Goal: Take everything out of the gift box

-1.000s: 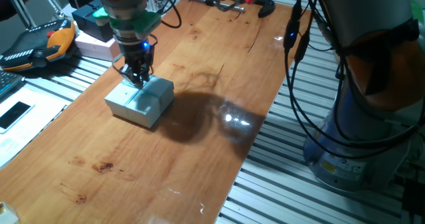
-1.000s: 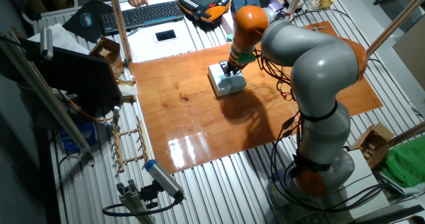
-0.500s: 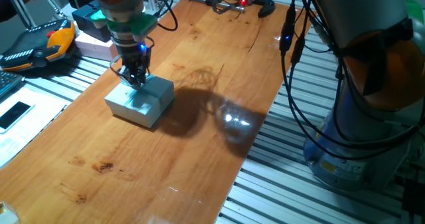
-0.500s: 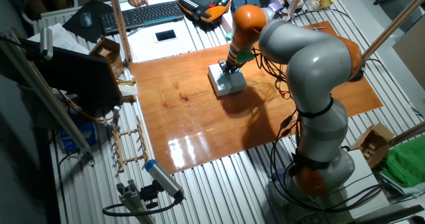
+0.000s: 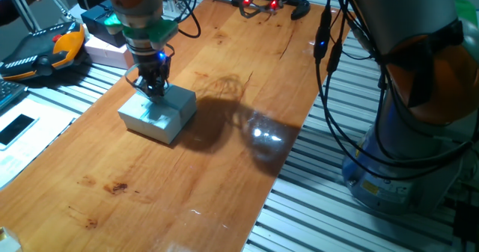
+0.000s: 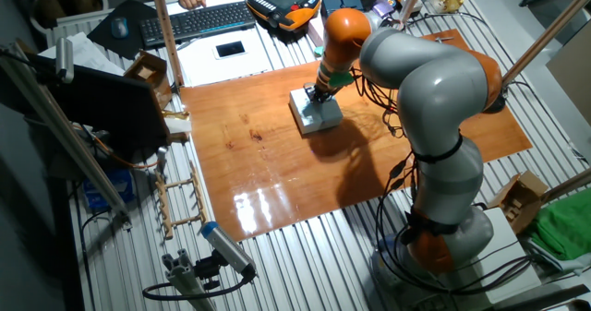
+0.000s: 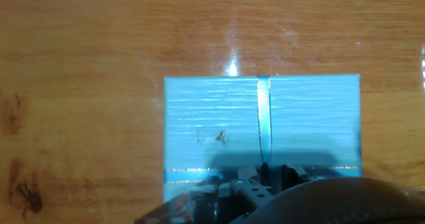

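The pale blue gift box stands closed on the wooden table, left of the middle; it also shows in the other fixed view. Its flat lid fills the lower middle of the hand view, with a ribbon strip running down it. My gripper points straight down onto the lid's top, also in the other fixed view. In the hand view the gripper has its fingertips close together at the ribbon crossing. The items inside are hidden by the lid.
A pinkish-white box and a dark box sit just behind the gift box at the table's left edge. An orange pendant and a phone lie off the table. A black device with red lights is at the far end.
The gripper has stayed nearly in place over the lid and its fingers look closer together. The box and lid have not moved.
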Controlling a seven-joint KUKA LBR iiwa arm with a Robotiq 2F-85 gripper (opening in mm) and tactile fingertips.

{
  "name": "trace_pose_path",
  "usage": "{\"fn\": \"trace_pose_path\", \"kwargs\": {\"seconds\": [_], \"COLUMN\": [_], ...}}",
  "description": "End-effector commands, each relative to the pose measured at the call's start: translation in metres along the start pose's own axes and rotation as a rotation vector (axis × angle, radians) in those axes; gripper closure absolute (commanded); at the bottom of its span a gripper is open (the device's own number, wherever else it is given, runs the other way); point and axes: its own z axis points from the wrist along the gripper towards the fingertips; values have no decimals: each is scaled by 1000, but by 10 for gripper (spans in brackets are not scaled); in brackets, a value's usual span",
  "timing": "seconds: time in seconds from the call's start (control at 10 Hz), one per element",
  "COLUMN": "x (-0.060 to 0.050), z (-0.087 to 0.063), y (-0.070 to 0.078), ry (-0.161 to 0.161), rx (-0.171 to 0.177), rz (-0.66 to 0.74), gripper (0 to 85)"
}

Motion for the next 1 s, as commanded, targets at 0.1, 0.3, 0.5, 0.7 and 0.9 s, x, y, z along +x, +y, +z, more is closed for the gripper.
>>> {"fn": "trace_pose_path", "kwargs": {"seconds": [0.1, 0.3, 0.5, 0.7, 0.9], "x": [0, 0, 1, 1, 1], "z": [4, 6, 7, 7, 8], "y": [-1, -1, -1, -1, 0], "ry": [0, -2, -2, -2, -5], "rx": [-2, -5, -5, -3, -5], "rz": [-2, -2, -2, -8, -13], "gripper": [593, 600, 633, 773, 840]}}
